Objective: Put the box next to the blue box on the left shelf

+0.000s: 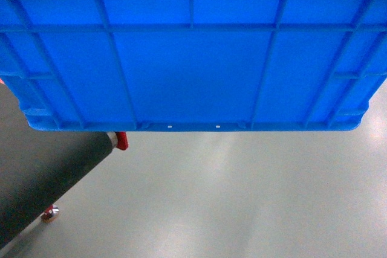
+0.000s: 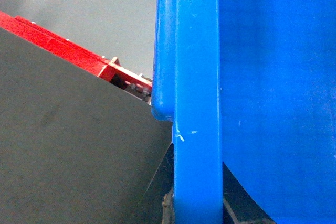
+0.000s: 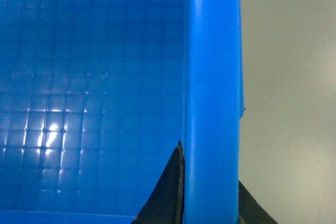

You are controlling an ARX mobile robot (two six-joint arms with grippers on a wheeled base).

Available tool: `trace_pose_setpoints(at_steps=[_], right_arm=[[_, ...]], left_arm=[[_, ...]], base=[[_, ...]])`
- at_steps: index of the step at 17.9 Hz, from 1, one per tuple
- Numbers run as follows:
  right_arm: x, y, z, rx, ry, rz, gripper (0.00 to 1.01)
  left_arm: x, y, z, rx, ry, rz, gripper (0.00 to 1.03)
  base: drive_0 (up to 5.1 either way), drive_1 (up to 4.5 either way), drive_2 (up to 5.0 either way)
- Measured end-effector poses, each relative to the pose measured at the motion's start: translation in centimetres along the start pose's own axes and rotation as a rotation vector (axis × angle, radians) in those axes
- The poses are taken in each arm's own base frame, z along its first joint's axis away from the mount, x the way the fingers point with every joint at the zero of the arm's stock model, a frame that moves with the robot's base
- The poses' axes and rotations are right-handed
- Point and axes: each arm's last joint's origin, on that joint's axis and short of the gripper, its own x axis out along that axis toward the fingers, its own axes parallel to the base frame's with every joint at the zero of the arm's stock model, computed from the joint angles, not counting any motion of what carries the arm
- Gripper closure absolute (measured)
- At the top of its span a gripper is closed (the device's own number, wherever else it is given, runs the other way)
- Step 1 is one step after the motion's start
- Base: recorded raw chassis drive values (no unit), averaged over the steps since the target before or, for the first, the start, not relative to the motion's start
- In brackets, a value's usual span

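Grey glossy floor [image 1: 242, 197] below box [image 1: 193, 70]; both tools [image 2: 197, 203] [image 3: 210, 203] clenched on its rim.

The box [image 1: 193, 58] fills the upper head view, above the floor [image 1: 242, 197]. A slanted panel [image 1: 36, 179] lies at 8 o'clock below it. Each pincer straddles a box rim from 6 o'clock: left pincer [image 2: 197, 205], right pincer [image 3: 210, 203].

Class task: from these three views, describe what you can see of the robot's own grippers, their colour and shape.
Very little shows. Beside the blue box's rim, each wrist view catches only dark, black, wedge-shaped fingers at the bottom edge. No cables, markings or arm links are visible.
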Motion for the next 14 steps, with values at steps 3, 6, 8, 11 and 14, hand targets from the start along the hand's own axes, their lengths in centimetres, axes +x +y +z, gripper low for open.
trace_pose_setpoints(at_steps=[3, 6, 8, 11, 14], right_arm=[[0.0, 0.0, 0.0, 0.0, 0.0, 0.0, 0.93], [0.0, 0.0, 0.01, 0.0, -0.001, 0.0, 0.93], [0.0, 0.0, -0.01, 0.0, 0.001, -0.001, 0.93], [0.0, 0.0, -0.01, 0.0, 0.001, 0.0, 0.93], [0.0, 0.0, 0.0, 0.0, 0.0, 0.0, 0.93]], left_arm=[[0.0, 0.0, 0.01, 0.0, -0.001, -0.001, 0.96], [0.0, 0.0, 0.0, 0.0, 0.0, 0.0, 0.96], [0.0, 0.0, 0.0, 0.0, 0.0, -0.001, 0.96], [0.0, 0.0, 0.0, 0.0, 0.0, -0.001, 0.96], [0.0, 0.0, 0.0, 0.0, 0.0, 0.0, 0.96]], base=[[-1.6, -1.6, -1.6], [-1.6, -1.6, -1.6], [-1.6, -1.6, -1.6], [-1.6, -1.6, -1.6], [-1.6, -1.6, -1.6]])
